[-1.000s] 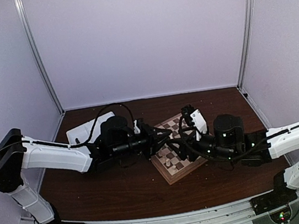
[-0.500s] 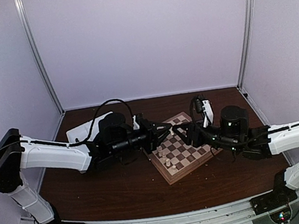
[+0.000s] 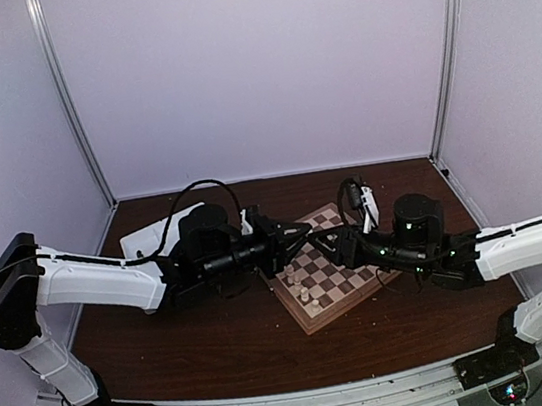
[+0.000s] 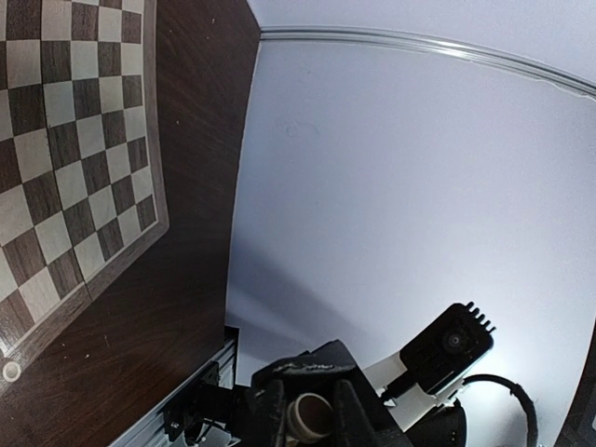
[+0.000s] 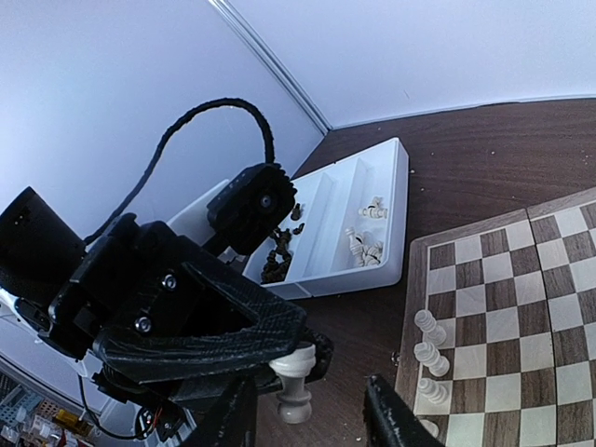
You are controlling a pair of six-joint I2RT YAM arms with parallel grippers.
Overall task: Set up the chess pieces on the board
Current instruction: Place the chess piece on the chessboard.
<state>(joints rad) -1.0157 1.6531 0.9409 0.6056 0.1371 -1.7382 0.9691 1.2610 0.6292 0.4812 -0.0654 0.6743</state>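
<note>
Right now everything turns on one gap. The cream piece (image 5: 296, 389) sits between the two fingers (image 5: 235, 424) of my right claw (image 5: 309, 400), with daylight on either side. That claw is parted and grasps nothing. From my right wrist, the piece's long axis runs up and down the picture, one end hanging free toward that wrist and the other end pinched. I cannot tell which end is the head.

My left claw (image 5: 296, 352) does the pinching, clenched on the piece's far end. From my left wrist I see a round cream end wedged between my own fingertips.

So the piece lies straight ahead of my right claw and inside its span. I judge that this claw needs no sideways reach, only a square close across the free end. If it closes off-centre, I think the piece could twist out of both grips.

Both my forearms lie low and nearly level, reaching inward from opposite sides. The claws meet tip to tip in the air over the far left part of the board (image 3: 337, 274).

Below them, a short file of standing cream pieces (image 5: 428, 354) lines the board's edge. Left of the board, on the table (image 5: 484, 158), the white tray (image 5: 345, 279) holds dark pieces (image 5: 277, 267) and a few cream ones.
</note>
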